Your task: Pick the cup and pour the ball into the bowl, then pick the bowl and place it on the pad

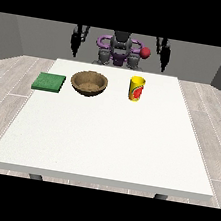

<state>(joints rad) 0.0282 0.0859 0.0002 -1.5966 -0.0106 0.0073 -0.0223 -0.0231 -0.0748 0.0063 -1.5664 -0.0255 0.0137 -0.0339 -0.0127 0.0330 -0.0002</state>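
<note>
Broadly, the large white bench (pixel 108 137) carries a brown wooden bowl (pixel 89 83) at its far middle, a flat green square pad (pixel 49 82) beside it, and an upright yellow cup (pixel 136 89) apart on the other side. Both hands, at the view's left (pixel 75 46) and right (pixel 165 58), hang behind the bench; whether their fingers are curled I cannot tell. Reaching the cup from its side should keep it upright.

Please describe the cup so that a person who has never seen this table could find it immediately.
Look at the large white table, along its far edge near the robot. Three things stand in a row there: a green pad, a brown bowl, and the cup at the view's right. Only the cup is tall, upright and yellow with a red mark.
</note>
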